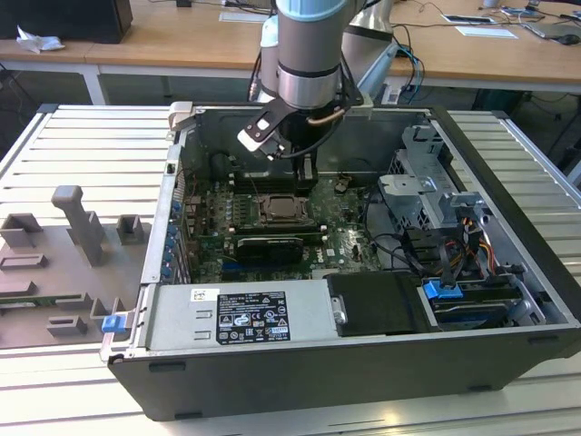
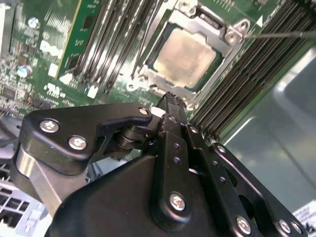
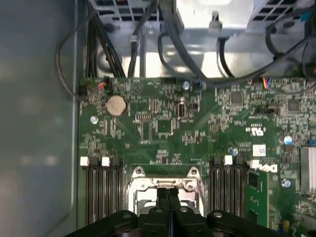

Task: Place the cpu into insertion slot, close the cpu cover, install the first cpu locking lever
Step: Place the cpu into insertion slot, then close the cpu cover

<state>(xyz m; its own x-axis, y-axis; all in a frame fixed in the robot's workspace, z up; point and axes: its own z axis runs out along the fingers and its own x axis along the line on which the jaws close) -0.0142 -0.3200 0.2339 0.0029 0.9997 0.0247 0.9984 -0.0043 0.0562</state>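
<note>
The cpu (image 2: 186, 57), a pale silver-grey square, lies seated in the insertion slot (image 1: 281, 210) on the green board. The cpu cover (image 2: 159, 37), a silvery frame, lies down around it, and its hinge end (image 3: 165, 183) is visible in the first wrist view. A thin metal locking lever (image 2: 281, 34) runs from the socket corner out over the memory slots. My gripper (image 1: 304, 169) hangs just above the board at the socket's edge. Its black fingertips (image 2: 170, 98) are pressed together with nothing between them, as the first wrist view also shows at the gripper (image 3: 168, 193).
Long black memory slots (image 2: 247, 74) flank the socket on both sides. A black card with a grille (image 1: 270, 247) lies in front of it. The case holds a power supply (image 1: 238, 316), drive cage (image 1: 427, 186) and loose cables (image 1: 399, 245). A grey fixture (image 1: 77, 227) stands outside the case.
</note>
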